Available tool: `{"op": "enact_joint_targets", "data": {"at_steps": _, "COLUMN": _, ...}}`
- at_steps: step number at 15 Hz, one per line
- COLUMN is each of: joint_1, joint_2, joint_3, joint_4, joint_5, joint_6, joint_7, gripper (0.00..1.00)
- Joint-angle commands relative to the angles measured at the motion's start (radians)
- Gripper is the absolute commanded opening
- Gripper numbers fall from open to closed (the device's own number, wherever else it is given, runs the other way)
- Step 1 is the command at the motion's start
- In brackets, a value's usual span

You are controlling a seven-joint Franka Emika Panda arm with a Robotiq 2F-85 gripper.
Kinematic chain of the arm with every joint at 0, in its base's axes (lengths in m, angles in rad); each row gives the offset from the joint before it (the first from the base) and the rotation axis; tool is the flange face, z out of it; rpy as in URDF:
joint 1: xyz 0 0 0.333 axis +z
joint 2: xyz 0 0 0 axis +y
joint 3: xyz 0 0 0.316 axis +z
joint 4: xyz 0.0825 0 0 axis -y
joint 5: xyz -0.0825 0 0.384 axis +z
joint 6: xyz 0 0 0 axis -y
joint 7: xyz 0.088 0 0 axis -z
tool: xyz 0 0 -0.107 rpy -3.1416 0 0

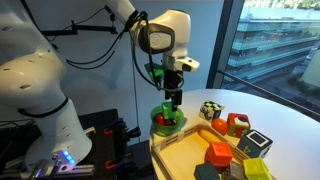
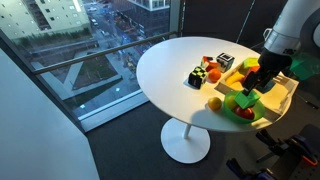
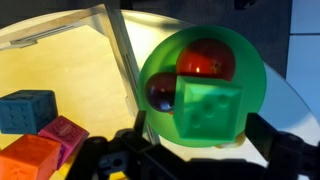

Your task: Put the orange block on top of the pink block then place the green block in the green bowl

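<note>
Wrist view, from the left: a wooden tray [image 3: 70,60] holds a blue block [image 3: 25,108]. At four o'clock from it is the pink block [image 3: 67,133], and the orange block [image 3: 28,158] touches the pink one at its eight o'clock. From this angle I cannot tell whether the orange block sits on the pink one or only beside it, so the stacking step cannot be confirmed.

Right of the tray's edge, the green bowl [image 3: 250,70] stands on the white surface [image 2: 170,70]. Inside it a red ball [image 3: 203,62] lies at twelve o'clock and a darker ball [image 3: 160,95] at nine o'clock. The green block [image 3: 210,112] fills the middle toward five o'clock, tilted, over or on those balls.

In an exterior view the gripper [image 1: 175,98] hangs straight above the bowl. Its dark fingers [image 3: 280,150] flank the green block, but they are open and stand clear.

The step in hand looks like the last one, delivering the green block into the bowl. As the block is not gripped, the next move calls for lifting straight up.
</note>
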Motion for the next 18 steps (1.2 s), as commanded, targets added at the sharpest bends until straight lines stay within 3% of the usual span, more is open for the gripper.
{"op": "enact_joint_targets", "data": {"at_steps": 1, "joint_1": 0.003, "joint_2": -0.046, "joint_3": -0.021, "joint_4": 0.032, "joint_5": 0.065, "joint_6": -0.092, "joint_7": -0.102, "gripper": 1.00}}
{"op": "enact_joint_targets", "data": {"at_steps": 5, "joint_1": 0.000, "joint_2": -0.082, "joint_3": -0.025, "joint_4": 0.080, "joint_5": 0.076, "joint_6": -0.217, "joint_7": -0.147, "gripper": 1.00}}
{"op": "enact_joint_targets", "data": {"at_steps": 11, "joint_1": -0.020, "joint_2": -0.147, "joint_3": -0.012, "joint_4": 0.141, "joint_5": 0.008, "joint_6": -0.349, "joint_7": -0.100, "gripper": 1.00}}
{"op": "enact_joint_targets", "data": {"at_steps": 18, "joint_1": -0.041, "joint_2": -0.210, "joint_3": -0.009, "joint_4": 0.154, "joint_5": -0.017, "joint_6": -0.362, "joint_7": -0.084, "gripper": 1.00}}
